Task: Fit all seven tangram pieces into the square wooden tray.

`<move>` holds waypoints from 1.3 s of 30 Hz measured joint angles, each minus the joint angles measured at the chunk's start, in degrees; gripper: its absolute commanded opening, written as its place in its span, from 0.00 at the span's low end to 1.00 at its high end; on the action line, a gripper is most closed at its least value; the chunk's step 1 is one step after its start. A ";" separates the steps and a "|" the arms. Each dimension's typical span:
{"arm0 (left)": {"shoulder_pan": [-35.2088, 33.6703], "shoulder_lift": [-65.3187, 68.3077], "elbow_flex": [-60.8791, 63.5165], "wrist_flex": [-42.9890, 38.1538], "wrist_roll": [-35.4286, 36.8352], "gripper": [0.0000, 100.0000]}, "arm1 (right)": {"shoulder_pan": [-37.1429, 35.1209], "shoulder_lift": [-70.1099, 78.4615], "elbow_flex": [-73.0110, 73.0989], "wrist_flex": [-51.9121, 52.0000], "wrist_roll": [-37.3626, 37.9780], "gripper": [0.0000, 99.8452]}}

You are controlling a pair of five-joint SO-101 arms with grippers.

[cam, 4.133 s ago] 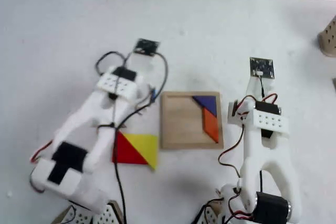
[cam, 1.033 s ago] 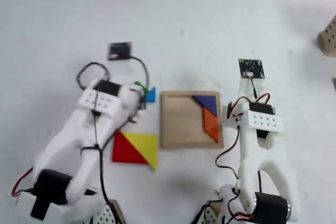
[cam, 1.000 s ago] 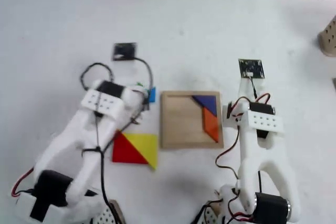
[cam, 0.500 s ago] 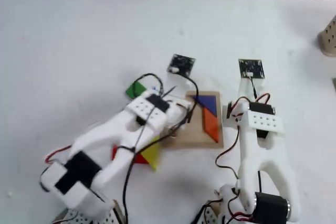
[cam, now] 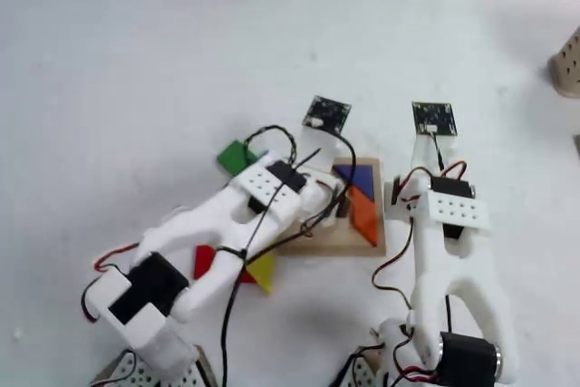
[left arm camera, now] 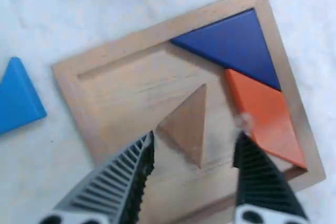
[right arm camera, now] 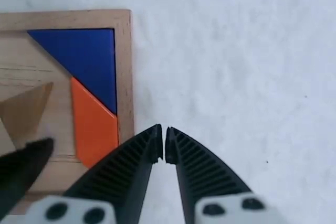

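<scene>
Tray [left arm camera: 157,35] holding blue triangle [left arm camera: 231,45], orange piece [left arm camera: 265,119] and tan triangle [left arm camera: 189,124] (left gripper [left arm camera: 195,140] spread open over it; right gripper [right arm camera: 164,142] clenched, empty); four others lie outside.

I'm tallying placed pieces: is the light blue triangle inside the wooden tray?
No, the light blue triangle lies on the white table beside the wooden tray, outside its rim.

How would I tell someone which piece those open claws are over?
Find the square wooden tray on the white table. Inside, beside the blue triangle and orange piece, a small triangle lies between the fingers of the left gripper. Unlike them, it is bare wood-coloured, like the tray.
</scene>
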 measured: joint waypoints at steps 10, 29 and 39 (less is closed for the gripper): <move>-8.09 -4.57 0.00 7.82 0.00 0.25 | 0.00 0.00 0.00 0.00 0.00 0.02; -0.97 8.18 -10.73 7.91 -4.66 0.02 | -0.09 0.00 0.00 0.00 0.00 0.02; 0.53 13.01 -18.46 13.89 -4.66 0.02 | 0.26 0.00 0.00 0.00 0.00 0.02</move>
